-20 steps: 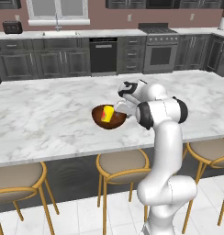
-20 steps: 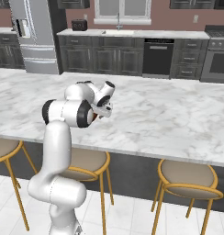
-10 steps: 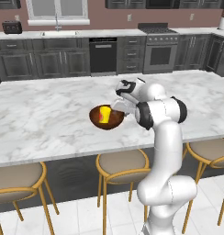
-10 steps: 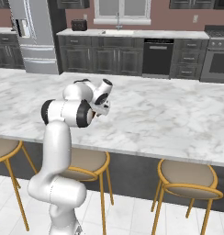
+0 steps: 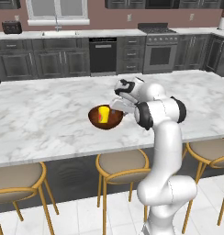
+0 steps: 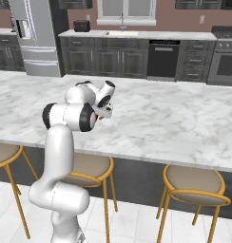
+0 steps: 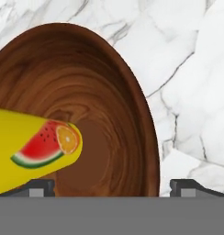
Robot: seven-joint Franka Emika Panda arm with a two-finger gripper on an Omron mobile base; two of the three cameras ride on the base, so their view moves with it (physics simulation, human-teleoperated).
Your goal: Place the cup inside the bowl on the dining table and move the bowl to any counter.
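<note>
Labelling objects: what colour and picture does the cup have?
Yellow cup with a watermelon-and-orange picture, clearest in the hand view.

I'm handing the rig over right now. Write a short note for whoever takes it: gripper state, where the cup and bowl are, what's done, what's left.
Gripper: open, holding nothing, poised at the bowl's rim.
Cup: inside the bowl, upright in the left base view.
Bowl: on the dining table.
Done: cup is in the bowl.
Left: grasp the bowl and move it to a counter.
</note>
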